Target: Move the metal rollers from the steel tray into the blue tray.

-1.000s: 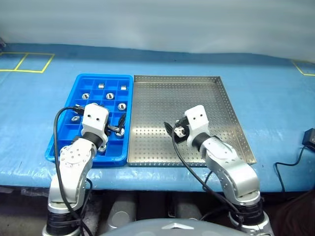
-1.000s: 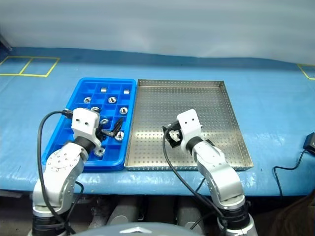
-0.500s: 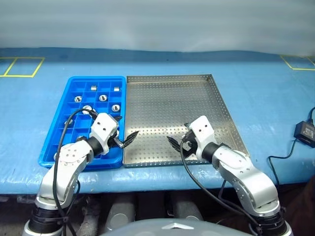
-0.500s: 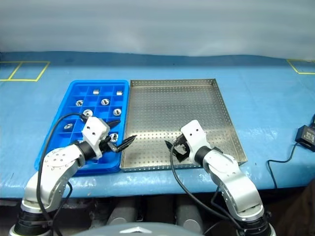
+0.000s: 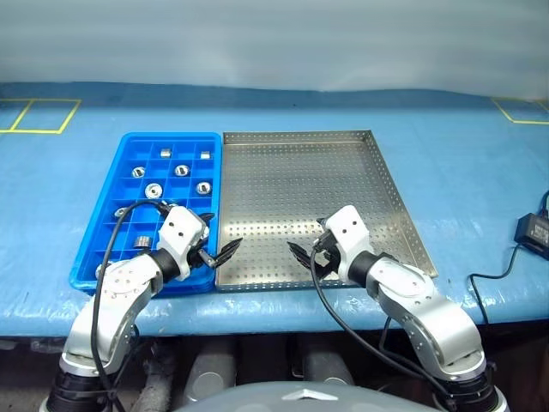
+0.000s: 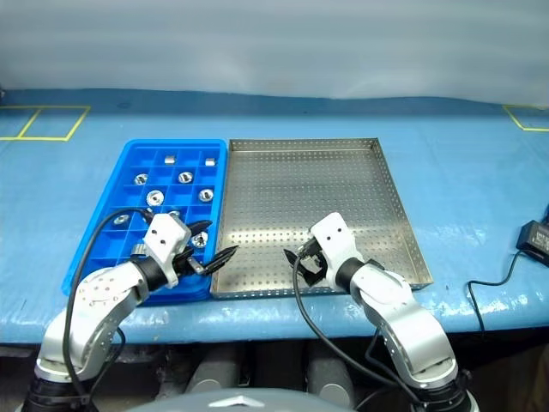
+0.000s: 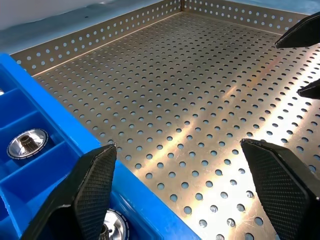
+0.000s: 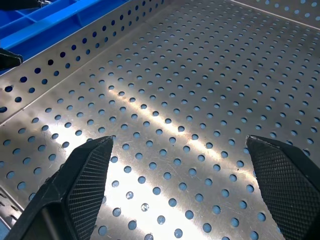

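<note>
The blue tray (image 5: pixel 94 249) lies left of the steel tray (image 5: pixel 377 172), their long sides touching. Several metal rollers (image 5: pixel 203 187) sit in the blue tray's compartments; two of them show close by in the left wrist view (image 7: pixel 27 142). The steel tray's perforated floor is bare. My left gripper (image 5: pixel 219 245) hangs open over the seam between the trays, near the front, holding nothing. My right gripper (image 5: pixel 304 249) is open and empty low over the steel tray's front part. The two grippers point toward each other.
Both trays rest on a blue-covered table whose front edge (image 5: pixel 283 313) is just below them. A black power adapter (image 5: pixel 532 230) with a cable lies at the right. Yellow tape marks (image 5: pixel 39 116) sit at the far corners.
My left gripper has swung right and down from over the blue tray's compartments to the seam beside the steel tray. The right gripper has drawn back slightly toward the front rim. The camera view also shifted.
</note>
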{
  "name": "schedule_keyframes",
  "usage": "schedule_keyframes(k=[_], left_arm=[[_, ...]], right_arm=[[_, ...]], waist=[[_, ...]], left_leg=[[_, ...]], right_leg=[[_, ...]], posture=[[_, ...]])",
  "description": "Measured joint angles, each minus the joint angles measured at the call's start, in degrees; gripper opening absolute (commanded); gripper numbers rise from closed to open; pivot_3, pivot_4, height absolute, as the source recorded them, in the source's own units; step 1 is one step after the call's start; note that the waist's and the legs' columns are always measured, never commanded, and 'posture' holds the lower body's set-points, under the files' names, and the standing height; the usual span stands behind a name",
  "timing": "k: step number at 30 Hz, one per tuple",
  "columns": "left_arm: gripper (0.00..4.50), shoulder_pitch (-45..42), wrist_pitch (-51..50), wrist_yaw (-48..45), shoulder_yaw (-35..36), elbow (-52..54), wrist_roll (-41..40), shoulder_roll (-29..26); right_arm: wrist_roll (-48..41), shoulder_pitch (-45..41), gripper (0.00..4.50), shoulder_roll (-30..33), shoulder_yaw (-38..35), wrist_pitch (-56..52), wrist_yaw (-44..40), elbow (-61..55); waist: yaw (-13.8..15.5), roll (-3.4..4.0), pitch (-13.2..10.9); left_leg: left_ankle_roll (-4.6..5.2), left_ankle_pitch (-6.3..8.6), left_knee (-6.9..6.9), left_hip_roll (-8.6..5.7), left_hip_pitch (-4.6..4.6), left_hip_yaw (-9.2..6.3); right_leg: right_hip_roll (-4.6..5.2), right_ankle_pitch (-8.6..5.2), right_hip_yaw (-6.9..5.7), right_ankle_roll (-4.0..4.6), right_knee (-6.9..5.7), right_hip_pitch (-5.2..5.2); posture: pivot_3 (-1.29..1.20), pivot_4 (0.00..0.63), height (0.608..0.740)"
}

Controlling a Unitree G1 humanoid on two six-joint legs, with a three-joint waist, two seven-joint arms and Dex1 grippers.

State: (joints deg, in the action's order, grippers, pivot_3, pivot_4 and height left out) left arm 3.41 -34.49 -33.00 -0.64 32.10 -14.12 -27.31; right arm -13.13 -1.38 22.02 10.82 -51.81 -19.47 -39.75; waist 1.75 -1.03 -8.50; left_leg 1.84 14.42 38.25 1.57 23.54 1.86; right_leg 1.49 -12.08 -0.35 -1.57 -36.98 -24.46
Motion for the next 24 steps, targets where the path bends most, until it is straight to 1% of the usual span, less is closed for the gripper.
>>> schedule_keyframes(k=[24], left_arm=[[4.33,-0.2,0.0,0.4,-0.5,0.2,-0.5,-1.1]], right_arm=[[0.0,-0.1,4.50,-0.2,1.0,0.0,1.2,0.0]], waist=[[0.0,0.00,0.0]], left_leg=[[0.00,0.00,0.01,-0.01,0.00,0.01]], right_leg=[[0.00,0.01,0.01,0.00,-0.01,0.01]], posture=[[0.09,0.150,0.740]])
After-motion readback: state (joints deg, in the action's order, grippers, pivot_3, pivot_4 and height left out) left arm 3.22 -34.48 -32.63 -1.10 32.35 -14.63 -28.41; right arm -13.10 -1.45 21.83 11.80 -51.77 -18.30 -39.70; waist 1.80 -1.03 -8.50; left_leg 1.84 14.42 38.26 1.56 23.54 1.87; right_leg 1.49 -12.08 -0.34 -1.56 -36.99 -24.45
